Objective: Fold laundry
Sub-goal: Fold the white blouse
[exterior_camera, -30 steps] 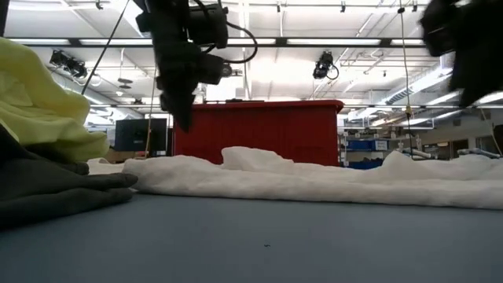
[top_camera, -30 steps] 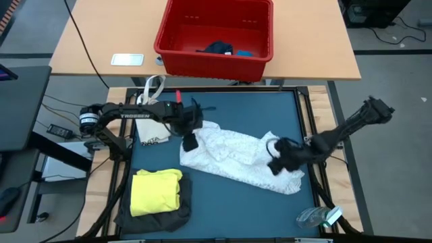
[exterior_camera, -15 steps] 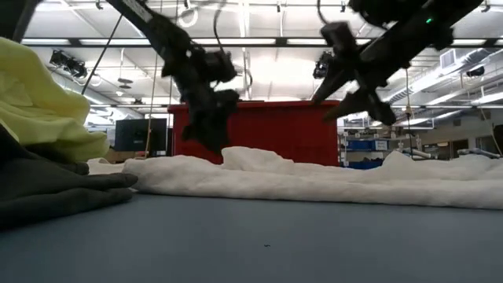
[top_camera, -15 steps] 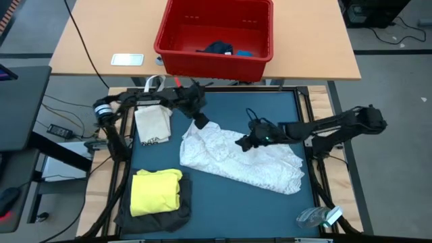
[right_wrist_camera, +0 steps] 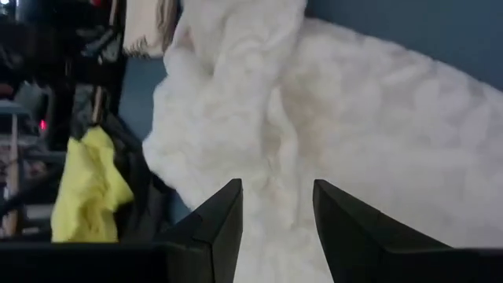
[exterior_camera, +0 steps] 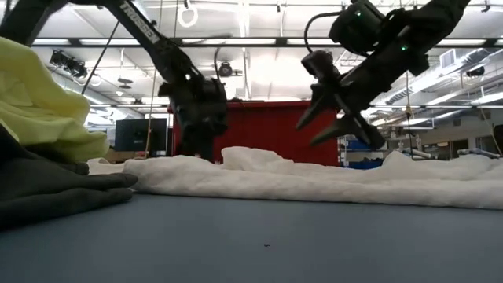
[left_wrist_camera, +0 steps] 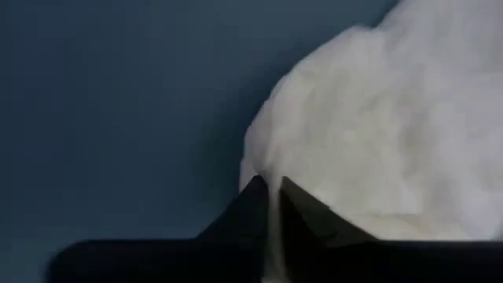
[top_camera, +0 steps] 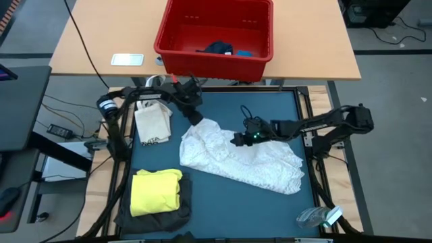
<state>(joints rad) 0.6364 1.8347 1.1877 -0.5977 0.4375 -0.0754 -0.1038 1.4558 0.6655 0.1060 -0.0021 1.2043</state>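
Note:
The white cloth [top_camera: 236,158] lies crumpled across the middle of the blue table, long and low in the low view [exterior_camera: 314,185]. My left gripper [top_camera: 196,116] is down at its far left corner, shut on the cloth's edge [left_wrist_camera: 273,196]. My right gripper [top_camera: 237,140] hovers open above the cloth's middle [right_wrist_camera: 277,189], clear of it in the low view [exterior_camera: 308,134]. A folded yellow T-shirt [top_camera: 155,192] rests on a dark grey garment [top_camera: 162,217] at the near left. A dark navy garment [top_camera: 217,48] and a small blue piece [top_camera: 244,52] lie in the red basket [top_camera: 214,64]. My left gripper pinches the white cloth's far left edge [left_wrist_camera: 263,169] between its two fingers; a thin strip of cloth shows between them. The fingers slant down at it from the table's far left. The cloth lies slack on the table; one layer or several, I cannot tell.
A small white bag [top_camera: 152,123] lies left of the cloth, beside my left arm. The red basket stands on the wooden table beyond the far edge. A clear plastic item [top_camera: 317,216] sits at the near right corner. Bare blue table [top_camera: 243,209] shows in front of the cloth.
My left gripper has gone toward the far edge and down to the cloth's far left corner, and has shut there. My right gripper has swung from the cloth's right end toward the table's left and far side, and now hangs over the cloth's middle, tipped nearer level.

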